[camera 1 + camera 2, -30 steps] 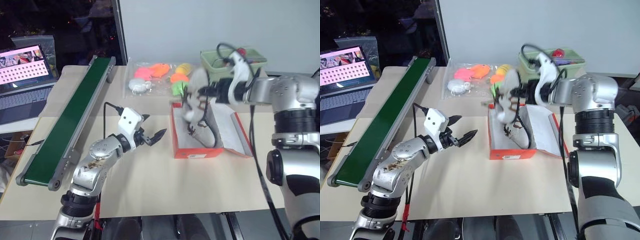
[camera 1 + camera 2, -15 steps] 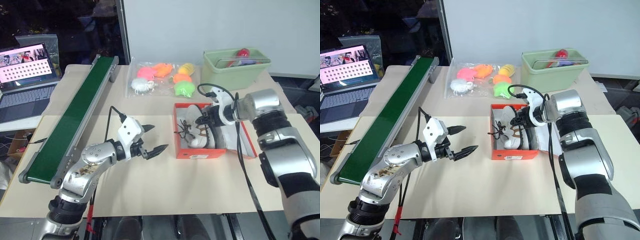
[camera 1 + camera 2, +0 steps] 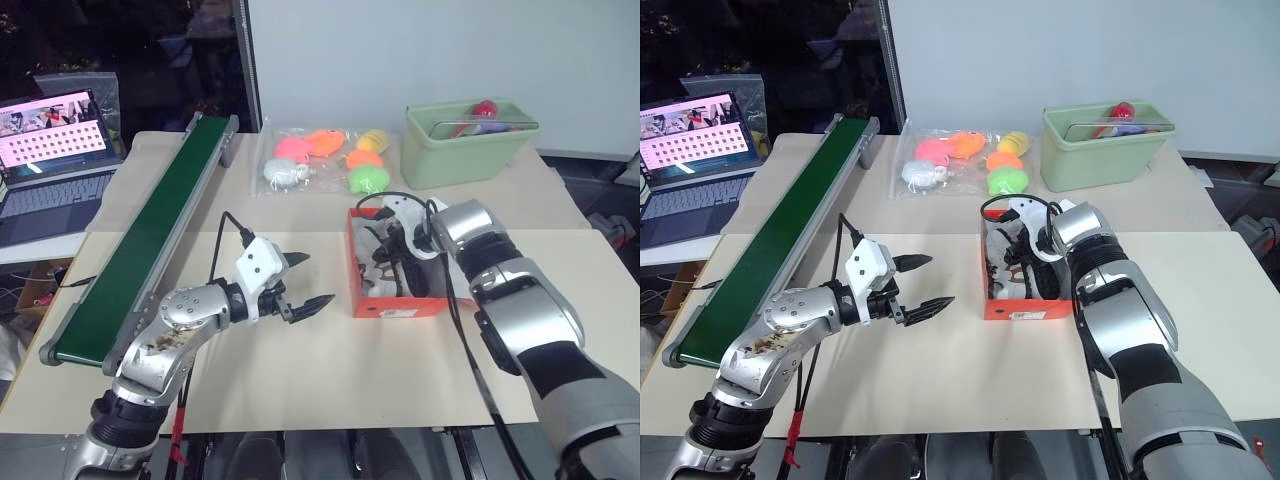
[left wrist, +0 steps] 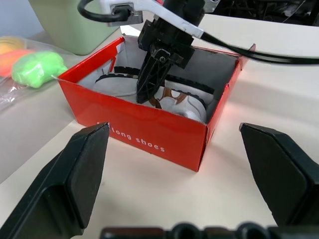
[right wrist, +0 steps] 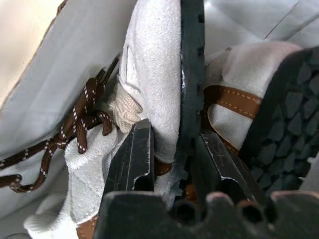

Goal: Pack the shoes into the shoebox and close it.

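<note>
The pale worktop (image 3: 300,370) carries a green conveyor (image 3: 150,235) running along its left side from near to far. At the far middle lies a clear bag of bright toys (image 3: 325,158), and right of it stands a pale green bin (image 3: 468,150). The open red shoebox (image 3: 392,300) sits right of centre, nearer than the bag. A laptop (image 3: 45,165) rests on a lower surface far left.
</note>
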`<state>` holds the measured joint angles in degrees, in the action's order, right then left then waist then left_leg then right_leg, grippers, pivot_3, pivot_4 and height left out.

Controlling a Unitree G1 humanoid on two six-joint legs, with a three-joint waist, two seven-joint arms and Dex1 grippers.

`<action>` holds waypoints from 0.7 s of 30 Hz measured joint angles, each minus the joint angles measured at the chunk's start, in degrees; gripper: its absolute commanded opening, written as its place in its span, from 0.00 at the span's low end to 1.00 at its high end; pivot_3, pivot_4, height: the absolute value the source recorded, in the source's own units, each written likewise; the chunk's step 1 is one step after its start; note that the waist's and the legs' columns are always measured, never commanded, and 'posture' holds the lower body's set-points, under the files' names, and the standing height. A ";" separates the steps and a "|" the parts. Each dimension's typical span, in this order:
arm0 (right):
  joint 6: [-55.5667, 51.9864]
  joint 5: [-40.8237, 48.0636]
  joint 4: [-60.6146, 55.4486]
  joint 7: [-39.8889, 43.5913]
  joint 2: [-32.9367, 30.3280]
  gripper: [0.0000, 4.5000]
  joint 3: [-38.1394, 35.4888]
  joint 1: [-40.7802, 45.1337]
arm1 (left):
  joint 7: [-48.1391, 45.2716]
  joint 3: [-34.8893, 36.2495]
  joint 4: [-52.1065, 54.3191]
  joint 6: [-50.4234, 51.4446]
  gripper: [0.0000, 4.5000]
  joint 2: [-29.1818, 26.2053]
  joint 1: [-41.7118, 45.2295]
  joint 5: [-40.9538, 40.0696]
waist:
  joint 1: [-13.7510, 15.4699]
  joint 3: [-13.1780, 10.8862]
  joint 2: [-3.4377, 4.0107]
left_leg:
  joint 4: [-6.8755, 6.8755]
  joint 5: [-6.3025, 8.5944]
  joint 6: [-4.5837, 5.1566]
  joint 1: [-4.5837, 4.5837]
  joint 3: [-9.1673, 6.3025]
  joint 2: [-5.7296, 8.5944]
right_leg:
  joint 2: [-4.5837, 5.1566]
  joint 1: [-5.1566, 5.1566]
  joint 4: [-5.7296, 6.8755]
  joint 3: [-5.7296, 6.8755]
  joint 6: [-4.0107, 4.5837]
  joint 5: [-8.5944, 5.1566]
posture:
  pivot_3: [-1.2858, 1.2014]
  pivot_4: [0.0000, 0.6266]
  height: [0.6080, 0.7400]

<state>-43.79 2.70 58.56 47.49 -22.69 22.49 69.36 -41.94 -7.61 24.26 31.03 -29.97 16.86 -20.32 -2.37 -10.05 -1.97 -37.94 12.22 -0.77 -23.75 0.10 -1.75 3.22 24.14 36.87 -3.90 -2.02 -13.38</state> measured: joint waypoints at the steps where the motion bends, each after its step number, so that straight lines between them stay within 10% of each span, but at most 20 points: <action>1: 1.11 -1.06 -0.01 0.62 -0.38 0.26 0.55 -0.14 | 0.00 0.00 -0.01 -0.01 0.99 0.00 0.01 0.00 | 0.10 0.00 0.00 | -0.01 0.00 0.00 0.00 0.00 0.01 | 0.01 0.00 0.00 0.00 0.00 0.00 | 0.52 0.24 0.92; 17: -12.02 -3.74 -12.41 6.45 0.97 0.26 -1.79 -4.45 | -2.56 -1.37 -0.56 -0.72 0.99 -1.70 0.11 0.73 | -0.28 0.08 -0.04 | 0.02 0.01 0.00 -0.01 -0.03 -0.07 | -0.05 0.06 0.02 0.00 0.00 -0.01 | 0.52 0.24 0.92; 21: -15.22 -2.34 -12.97 4.81 1.17 0.59 -5.63 -6.24 | -2.60 -1.37 -1.29 -0.87 1.00 -1.69 0.20 1.21 | -0.21 0.09 -0.05 | 0.02 0.01 0.00 -0.02 -0.02 -0.05 | -0.04 0.06 0.02 0.00 0.01 -0.01 | 0.52 0.24 0.92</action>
<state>-59.01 0.36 45.60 52.30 -21.52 16.86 63.12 -44.54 -8.98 22.97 30.16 -31.67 17.06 -19.11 -2.57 -9.96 -2.01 -37.92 12.23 -0.77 -23.77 0.09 -1.80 3.19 24.19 36.89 -3.90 -2.01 -13.40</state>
